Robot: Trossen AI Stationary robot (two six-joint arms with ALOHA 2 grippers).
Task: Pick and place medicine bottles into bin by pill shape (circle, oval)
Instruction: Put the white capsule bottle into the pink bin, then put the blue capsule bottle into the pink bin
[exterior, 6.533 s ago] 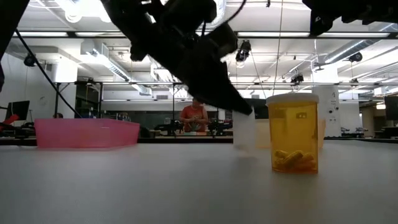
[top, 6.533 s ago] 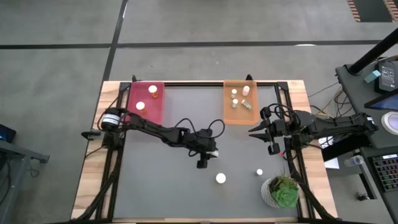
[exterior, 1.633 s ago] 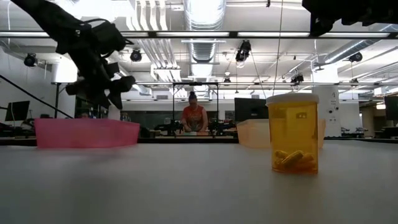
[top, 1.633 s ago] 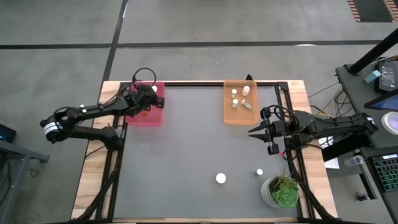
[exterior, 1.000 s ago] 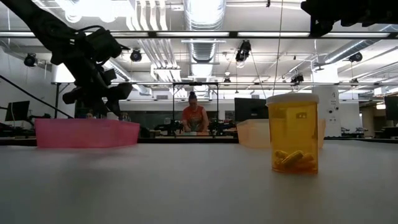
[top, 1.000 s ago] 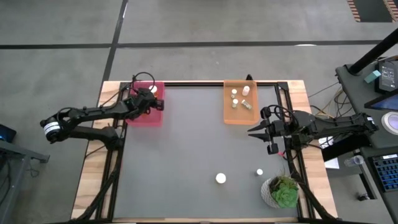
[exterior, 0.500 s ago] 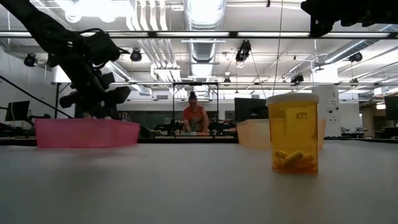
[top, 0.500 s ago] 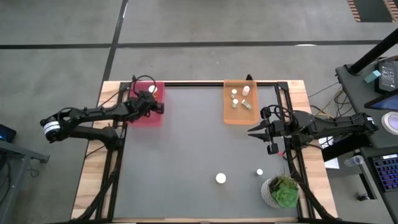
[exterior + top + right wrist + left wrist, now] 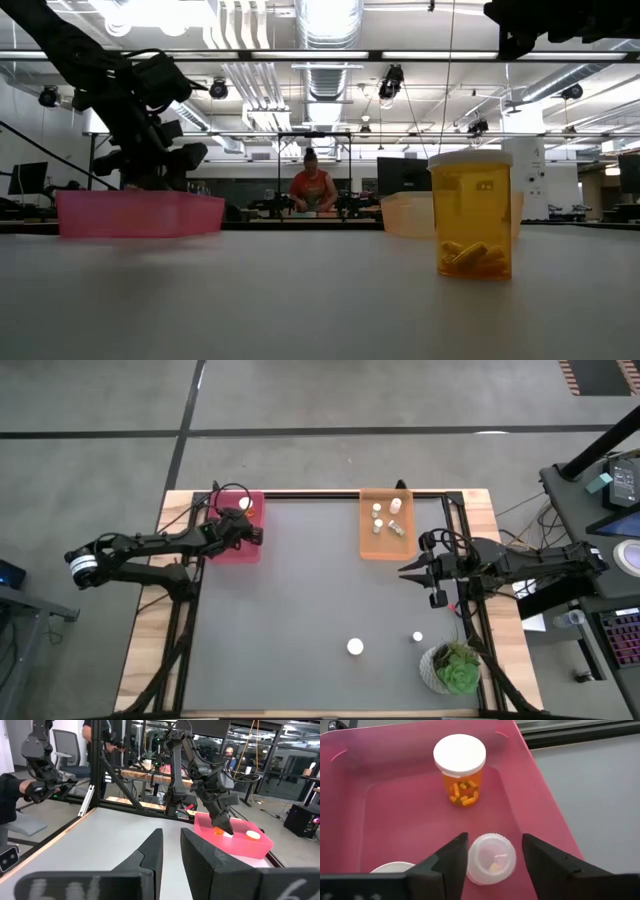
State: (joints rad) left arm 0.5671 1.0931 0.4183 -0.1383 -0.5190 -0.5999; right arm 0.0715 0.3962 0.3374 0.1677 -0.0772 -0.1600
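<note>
- Left gripper (image 9: 492, 851) hangs low over the pink bin (image 9: 385, 795) at the table's far left corner, its jaws spread to either side of a clear medicine bottle (image 9: 489, 858) lying on its side on the bin floor; they do not appear to pinch it, so it looks released.
- Right gripper (image 9: 408, 571) waits clenched and empty at the table's right edge, just below the orange bin (image 9: 383, 543).
- Judged from this, the step in hand is the drop-off into the pink bin; the placing itself looks done.
- Next, the left arm would need to lift clear of the bin wall without knocking the upright amber bottle (image 9: 459, 769) just beyond, then travel to the bottles waiting on the table.
- Count, pink bin: three bottles show in the left wrist view, namely the amber one, the released one, and a white cap (image 9: 391, 868) at the picture's edge.
- Count, orange bin: about four small bottles (image 9: 377, 509); the exact number is hard to tell.
- Count, open table: two bottles, one (image 9: 355, 647) near the front centre, another (image 9: 417, 636) to its right beside the potted plant (image 9: 455, 668).
- Two bins, two arms.
</note>
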